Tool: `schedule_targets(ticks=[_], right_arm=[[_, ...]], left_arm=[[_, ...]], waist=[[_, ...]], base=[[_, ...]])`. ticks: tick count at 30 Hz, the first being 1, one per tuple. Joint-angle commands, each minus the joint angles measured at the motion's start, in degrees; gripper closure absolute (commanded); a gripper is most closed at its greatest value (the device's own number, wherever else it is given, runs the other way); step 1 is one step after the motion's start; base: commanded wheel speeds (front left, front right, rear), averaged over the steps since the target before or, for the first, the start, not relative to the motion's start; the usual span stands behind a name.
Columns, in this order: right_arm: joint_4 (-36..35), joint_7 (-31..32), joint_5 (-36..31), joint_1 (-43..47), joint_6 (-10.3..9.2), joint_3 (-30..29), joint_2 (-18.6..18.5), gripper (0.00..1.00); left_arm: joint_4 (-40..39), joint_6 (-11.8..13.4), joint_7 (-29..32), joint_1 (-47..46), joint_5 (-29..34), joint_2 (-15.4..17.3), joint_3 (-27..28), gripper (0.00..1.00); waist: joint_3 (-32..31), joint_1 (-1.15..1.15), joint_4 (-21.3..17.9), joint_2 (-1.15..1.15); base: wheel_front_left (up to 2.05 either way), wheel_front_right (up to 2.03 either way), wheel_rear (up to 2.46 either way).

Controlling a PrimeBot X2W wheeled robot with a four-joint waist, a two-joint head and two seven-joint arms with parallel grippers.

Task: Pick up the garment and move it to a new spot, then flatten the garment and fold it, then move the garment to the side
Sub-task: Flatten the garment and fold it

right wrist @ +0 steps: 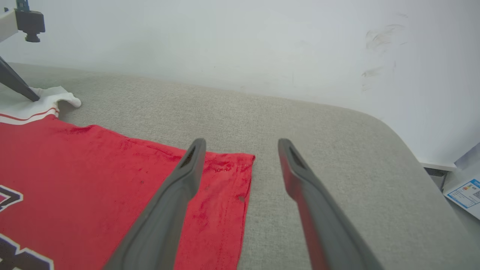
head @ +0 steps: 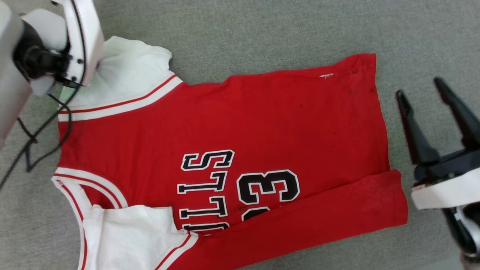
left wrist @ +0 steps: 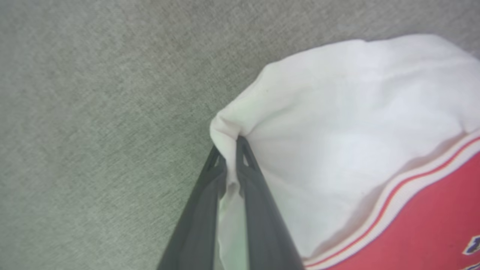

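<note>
The garment (head: 232, 123), a red jersey with white sleeves and black lettering and a "23", lies spread front-up on the grey fabric surface (head: 262, 30). Its near long edge is folded over the front as a plain red strip (head: 307, 213). My left gripper (left wrist: 228, 150) is shut on the edge of the far white sleeve (left wrist: 337, 123), pinching a fold of it; in the head view its wrist (head: 78, 41) covers the fingers. My right gripper (head: 420, 90) stands open just off the hem, apart from the cloth, and its fingers (right wrist: 180, 187) hover over the bare grey surface.
A white wall (right wrist: 240, 45) stands behind the grey surface, whose rounded edge (right wrist: 405, 142) drops off at the right of the right wrist view. A printed sheet (right wrist: 465, 193) lies beyond that edge. A black cable (head: 33, 146) hangs from my left arm.
</note>
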Motion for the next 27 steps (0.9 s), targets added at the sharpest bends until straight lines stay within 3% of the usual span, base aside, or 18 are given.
schedule_targets(ticks=[1, 5, 10, 11, 13, 14, 15, 21, 24, 27], right_arm=[[-0.1, 0.7, -0.4, -1.8, -0.03, -0.9, -1.4, 0.0], [0.6, 4.4, 0.1, -6.1, -0.03, -3.0, -5.7, 0.0], [4.1, 17.5, 4.5, -14.0, -0.04, 0.2, -14.8, 0.0], [4.1, 17.5, 4.5, -14.0, -0.04, 0.2, -14.8, 0.0], [6.6, 24.7, 8.0, -17.8, -0.03, 3.2, -18.5, 0.0], [8.9, 32.0, 12.2, -21.6, -0.04, 7.1, -21.5, 0.0], [8.9, 32.0, 12.2, -21.6, -0.04, 7.1, -21.5, 0.0], [15.6, 51.3, 22.4, -32.7, -0.04, 18.6, -26.1, 0.0], [19.8, 58.2, 25.0, -36.7, -0.03, 22.7, -24.8, 0.0], [23.7, 61.0, 25.6, -39.6, -0.03, 25.6, -23.2, 0.0]], left_arm=[[0.1, -0.2, -0.4, 2.6, 0.4, -0.6, -1.4, 1.0], [-1.2, -0.5, -2.9, 2.0, 0.2, -1.6, -1.4, 1.0], [-2.8, -0.6, -5.8, 2.0, 0.1, -2.7, -1.8, 1.0], [-2.8, -0.6, -5.8, 2.0, 0.1, -2.7, -1.8, 1.0], [-4.1, -0.6, -6.6, 1.9, 0.2, -3.1, -2.5, 1.0], [-5.3, -0.6, -7.4, 1.4, 0.1, -3.1, -3.0, 1.0], [-5.3, -0.6, -7.4, 1.4, 0.1, -3.1, -3.0, 1.0], [-7.4, -0.6, -8.9, -0.6, -0.4, -4.0, -3.8, 1.0], [-7.9, -0.6, -9.5, -1.7, -0.1, -4.1, -4.3, 1.0], [-8.6, -0.6, -10.2, -2.5, -0.5, -4.2, -4.6, 1.0]], waist=[[-1.3, 0.0, 0.8, 0.0], [-3.6, 0.0, 2.2, 0.0], [-6.1, 0.0, 4.0, 0.0], [-6.1, 0.0, 4.0, 0.0], [-6.5, 0.0, 4.8, 0.0], [-6.7, 0.0, 5.5, 0.0], [-6.7, 0.0, 5.5, 0.0], [-5.6, 0.0, 7.8, 0.0], [-4.6, 0.0, 8.5, 0.0], [-3.6, 0.0, 9.4, 0.0]], base=[[0.0, 0.0, 0.0], [0.0, 0.0, 0.0], [0.0, 0.0, 0.0], [0.0, 0.0, 0.0], [0.0, 0.0, 0.0], [0.0, 0.0, 0.0], [0.0, 0.0, 0.0], [0.0, 0.0, 0.0], [0.0, 0.0, 0.0], [0.0, 0.0, 0.0]])
